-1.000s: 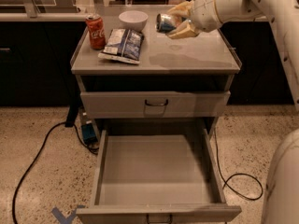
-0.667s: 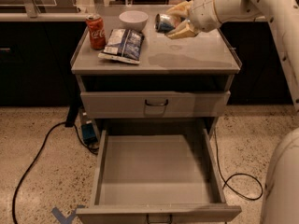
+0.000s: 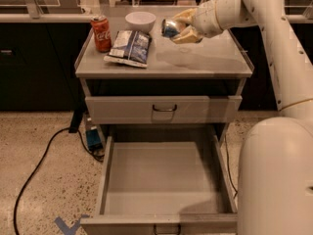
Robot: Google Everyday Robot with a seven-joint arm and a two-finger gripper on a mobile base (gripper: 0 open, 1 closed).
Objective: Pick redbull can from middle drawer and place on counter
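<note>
My gripper [image 3: 180, 27] is shut on the redbull can [image 3: 169, 28], a slim silver-and-blue can held tilted on its side, a little above the counter [image 3: 195, 60]. It hangs over the counter's back middle, just right of a white bowl. The middle drawer [image 3: 164, 180] below is pulled wide open, with nothing on its flat grey floor. Its small dark loop handle shows at the bottom edge.
A red cola can [image 3: 101, 33] stands at the counter's back left, a blue-and-white snack bag [image 3: 129, 47] lies beside it, and a white bowl [image 3: 140, 20] sits at the back. The top drawer front [image 3: 164, 109] is shut. A black cable [image 3: 39, 165] runs over the floor on the left. My arm [image 3: 276, 180] fills the lower right.
</note>
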